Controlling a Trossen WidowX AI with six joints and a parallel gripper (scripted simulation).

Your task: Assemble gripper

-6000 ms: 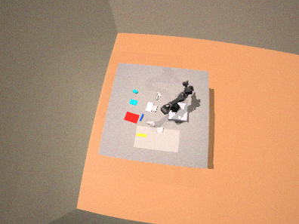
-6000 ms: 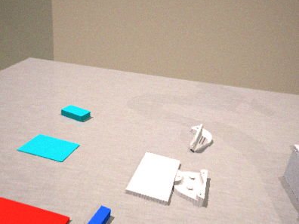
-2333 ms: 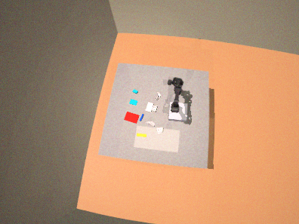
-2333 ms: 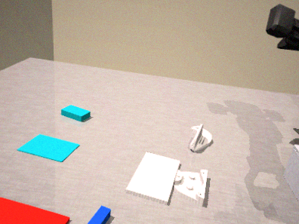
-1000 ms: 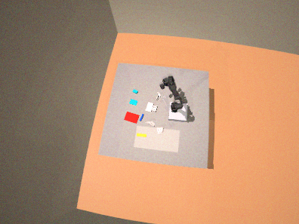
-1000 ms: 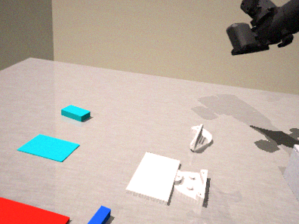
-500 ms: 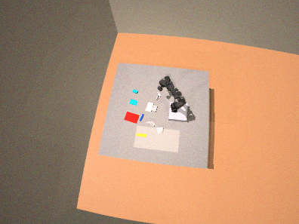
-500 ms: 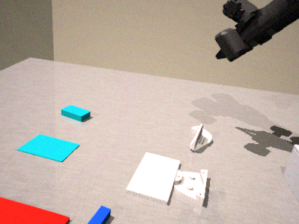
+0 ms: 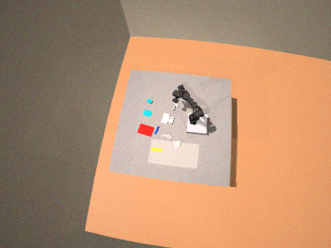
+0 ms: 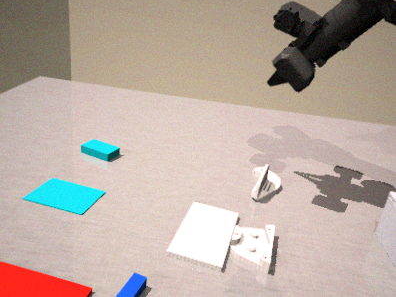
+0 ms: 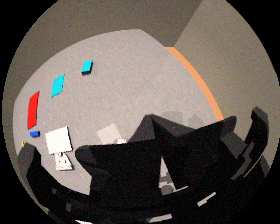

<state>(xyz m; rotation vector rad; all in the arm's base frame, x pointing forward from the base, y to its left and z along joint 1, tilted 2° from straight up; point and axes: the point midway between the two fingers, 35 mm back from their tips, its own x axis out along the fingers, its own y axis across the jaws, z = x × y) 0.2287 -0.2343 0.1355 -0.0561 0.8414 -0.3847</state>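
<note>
My gripper (image 9: 175, 101) (image 10: 272, 83) (image 11: 152, 119) is shut and empty, high above the table. A white curved part (image 9: 175, 106) (image 10: 266, 183) (image 11: 121, 141), seemingly a jaw, lies apart from the base, below my gripper. The white gripper base (image 9: 171, 120) (image 10: 255, 244) (image 11: 63, 161) has short round pins on top and touches a flat white slab (image 9: 165, 118) (image 10: 205, 235) (image 11: 59, 140). In the top view another white curved part (image 9: 166, 136) and a small white part (image 9: 177, 144) lie farther forward; which is the second jaw or housing plate is too small to tell.
A cyan block (image 9: 150, 101) (image 10: 100, 150) (image 11: 87, 67), cyan plate (image 9: 147, 113) (image 10: 65, 196) (image 11: 58, 85), red plate (image 9: 145, 129) (image 10: 35, 283) (image 11: 33, 110) and blue bar (image 9: 157, 129) (image 10: 132, 285) (image 11: 34, 134) lie left. A yellow bar (image 9: 156, 149) lies on a beige mat (image 9: 180, 158). A pale box (image 9: 196, 129) is right.
</note>
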